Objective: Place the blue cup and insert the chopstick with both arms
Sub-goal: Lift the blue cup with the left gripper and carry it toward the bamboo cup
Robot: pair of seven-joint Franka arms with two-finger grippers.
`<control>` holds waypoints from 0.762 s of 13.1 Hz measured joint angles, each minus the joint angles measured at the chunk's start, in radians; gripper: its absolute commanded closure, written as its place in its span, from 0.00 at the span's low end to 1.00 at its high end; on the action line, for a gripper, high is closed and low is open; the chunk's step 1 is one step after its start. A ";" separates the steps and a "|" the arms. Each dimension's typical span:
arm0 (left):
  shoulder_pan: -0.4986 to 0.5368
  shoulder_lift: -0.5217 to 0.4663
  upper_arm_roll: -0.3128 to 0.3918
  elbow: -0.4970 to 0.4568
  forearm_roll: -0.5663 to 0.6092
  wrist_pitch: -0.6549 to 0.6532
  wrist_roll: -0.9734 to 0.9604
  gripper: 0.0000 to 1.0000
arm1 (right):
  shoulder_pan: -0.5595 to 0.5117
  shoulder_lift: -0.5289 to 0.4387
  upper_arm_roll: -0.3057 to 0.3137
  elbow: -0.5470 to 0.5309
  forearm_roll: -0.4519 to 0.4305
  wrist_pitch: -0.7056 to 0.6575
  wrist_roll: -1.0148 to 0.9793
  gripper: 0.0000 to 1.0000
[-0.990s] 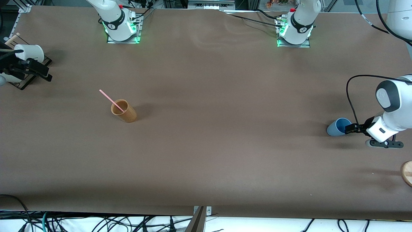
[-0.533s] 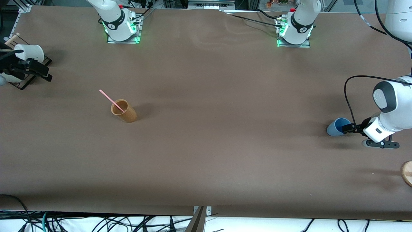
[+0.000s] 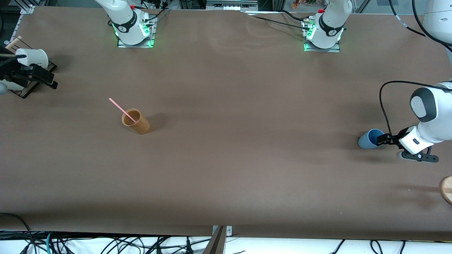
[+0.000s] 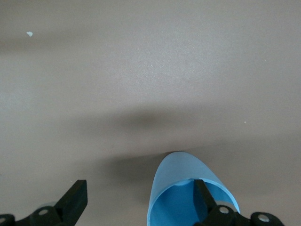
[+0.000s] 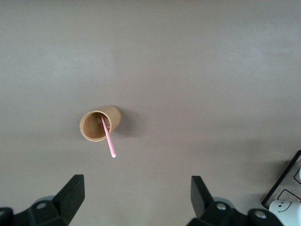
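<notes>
The blue cup [image 3: 370, 138] stands on the bench [image 3: 247, 169] toward the left arm's end, mouth up, well apart from everything else in play. The left hand [image 3: 382, 140] is down at its rim. In the left wrist view its fingers are spread wide, one finger [image 4: 203, 195] dipped inside the cup [image 4: 186, 188] against the wall and the other [image 4: 75, 200] out in the open with a broad gap between. So nothing is pinched yet; the hand looks set to close on the wall, a sensible grip for a thin tapered cup that must stay upright while carried.

Toward the right arm's end and a little farther from the front camera stands the brown cup [image 3: 136, 121], with the chopstick [image 3: 122, 110] leaning in it, one end inside and the other slanting out over the rim. That lean leaves a free length to pinch.

The right hand [image 3: 21, 72] hangs over the bench edge at its own end, by a white cup [image 3: 33, 57] on a dark tray [image 3: 35, 86]. Its fingers [image 5: 70, 193] are wide and empty; this arm waits, probably until the blue cup is set down.
</notes>
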 measured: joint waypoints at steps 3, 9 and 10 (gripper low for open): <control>0.000 -0.020 0.000 -0.016 0.000 -0.002 0.039 0.01 | 0.000 0.002 0.000 -0.001 0.000 -0.002 0.000 0.00; 0.003 -0.028 0.000 -0.107 -0.018 0.063 0.040 0.48 | 0.000 0.005 0.000 -0.001 0.000 -0.002 0.000 0.00; 0.004 -0.026 0.000 -0.116 -0.029 0.073 0.040 0.69 | 0.000 0.005 0.000 -0.001 0.000 -0.002 0.000 0.00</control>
